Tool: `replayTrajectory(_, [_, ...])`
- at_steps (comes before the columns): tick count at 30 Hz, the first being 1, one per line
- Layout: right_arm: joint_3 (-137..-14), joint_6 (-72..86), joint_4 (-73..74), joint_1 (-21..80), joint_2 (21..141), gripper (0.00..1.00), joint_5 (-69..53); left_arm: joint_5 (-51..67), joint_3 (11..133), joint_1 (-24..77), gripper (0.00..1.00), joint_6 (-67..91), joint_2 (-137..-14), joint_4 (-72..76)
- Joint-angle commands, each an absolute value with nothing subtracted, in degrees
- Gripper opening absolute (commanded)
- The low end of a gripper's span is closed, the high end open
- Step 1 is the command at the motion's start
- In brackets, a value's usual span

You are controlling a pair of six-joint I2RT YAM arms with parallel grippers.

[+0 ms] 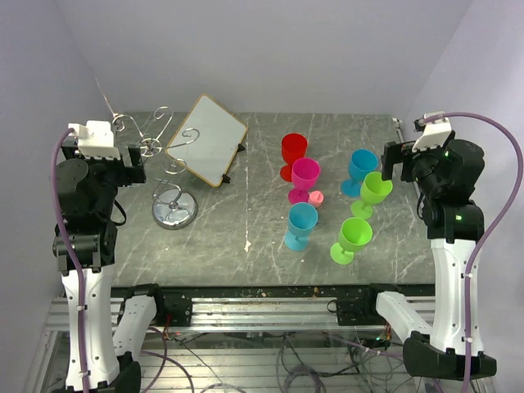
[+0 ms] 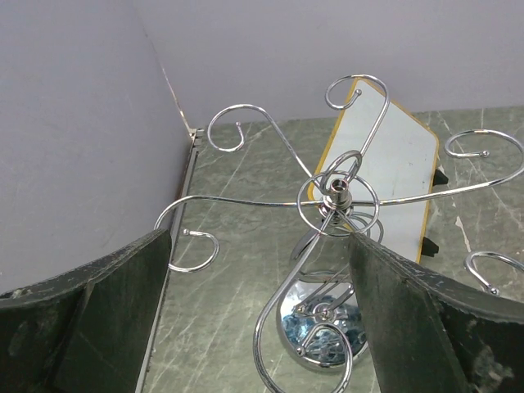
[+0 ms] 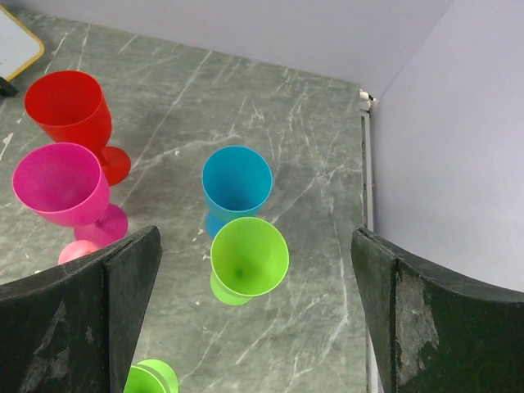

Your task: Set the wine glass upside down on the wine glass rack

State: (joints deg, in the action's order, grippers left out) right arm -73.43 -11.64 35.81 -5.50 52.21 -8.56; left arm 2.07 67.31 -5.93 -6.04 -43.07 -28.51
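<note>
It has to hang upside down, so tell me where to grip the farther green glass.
Likely the bowl of the green glass, level from the right: it stands upright, mouth up, blue glass close behind; a side grip lets the wrist roll it over.

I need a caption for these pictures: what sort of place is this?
Probably a robot test bench in a lab, not a home: a grey marbled table closed in by plain pale walls, a metal rail with loose cables at its near edge, and coloured wine glasses set out near a wire rack.
</note>
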Motion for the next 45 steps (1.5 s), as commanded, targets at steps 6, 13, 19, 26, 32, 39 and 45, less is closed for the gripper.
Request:
replayTrajectory(6, [-73.1,-12.9,34.8,-5.1,52.2,1.00,-10.8,3.5,67.8,-5.7,0.99,-4.9,-43.2,-26.3])
replayTrajectory(13, [-74.9,-17.7,39.8,-5.1,53.6,1.00,-17.3,7.3,69.5,-5.7,0.99,-7.6,-43.8,-28.9])
replayTrajectory(19, [-75.8,-23.1,45.6,-5.1,54.6,1.00,-28.2,12.5,70.9,-5.7,0.99,-8.7,-45.7,-28.8])
replayTrajectory(26, [-74.2,-24.9,45.5,-5.1,52.6,1.00,-35.6,18.8,75.8,-5.7,0.99,-11.7,-51.7,-33.4])
replayTrajectory(32, [-71.6,-22.8,43.1,-5.1,52.2,1.00,-38.9,20.5,84.3,-5.6,0.99,-12.4,-59.7,-41.3])
replayTrajectory(39, [-71.5,-22.4,43.4,-5.1,52.9,1.00,-40.7,21.2,88.1,-5.7,0.98,-14.9,-65.6,-44.8])
replayTrajectory(45, [-71.1,-21.7,43.0,-5.1,53.4,1.00,-39.3,21.5,89.6,-5.7,0.92,-16.6,-67.6,-46.9])
